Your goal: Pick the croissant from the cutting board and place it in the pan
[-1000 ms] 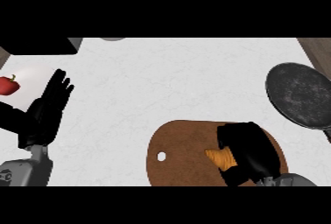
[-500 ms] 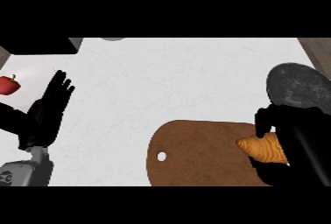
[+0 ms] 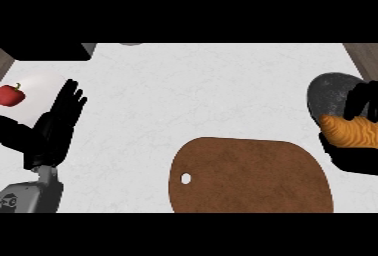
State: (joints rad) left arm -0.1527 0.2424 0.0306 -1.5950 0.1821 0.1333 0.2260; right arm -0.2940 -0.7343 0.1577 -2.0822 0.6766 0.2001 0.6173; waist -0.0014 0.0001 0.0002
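The orange croissant [image 3: 347, 132] is held in my right hand [image 3: 359, 155] at the view's right edge, its fingers curled round it. It hangs over the near rim of the dark grey pan [image 3: 334, 95], which sits at the far right of the counter. The brown cutting board [image 3: 247, 175] lies bare at the front centre, with a small white hole near its left side. My left hand [image 3: 53, 130] rests open at the left, fingers up.
A red apple [image 3: 11, 94] sits on a white plate [image 3: 40, 92] at the far left, partly behind my left hand. A dark block [image 3: 48, 51] stands at the back left corner. The counter is white.
My right hand has lifted the croissant off the cutting board and carried it right and away to the pan's near rim. The left hand has stayed still.
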